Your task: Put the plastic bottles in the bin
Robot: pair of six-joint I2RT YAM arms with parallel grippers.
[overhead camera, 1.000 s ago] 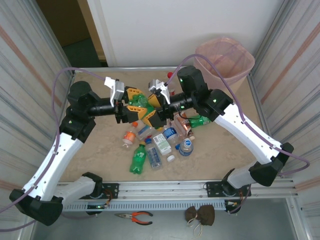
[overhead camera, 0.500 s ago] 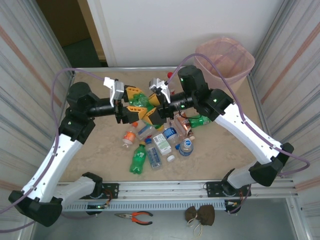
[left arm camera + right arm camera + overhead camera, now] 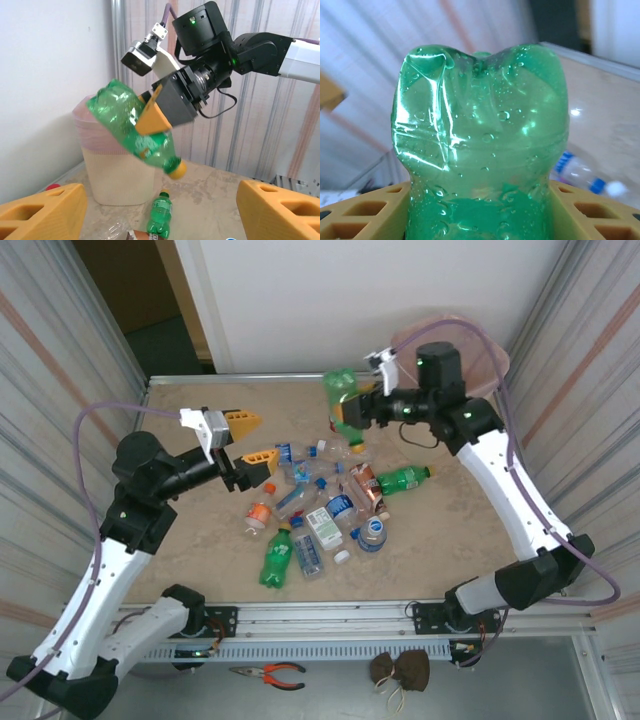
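From above and behind we overlook the whole table (image 3: 430, 540). Our left wrist camera faces its far right corner, sharing the green bottle (image 3: 112, 107) with the right wrist's close-up.

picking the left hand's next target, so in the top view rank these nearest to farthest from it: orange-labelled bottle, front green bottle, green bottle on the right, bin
From the left hand, top view:
1. orange-labelled bottle, at the pile's left edge
2. front green bottle, toward the table's near edge
3. green bottle on the right, across the pile
4. bin, far right corner
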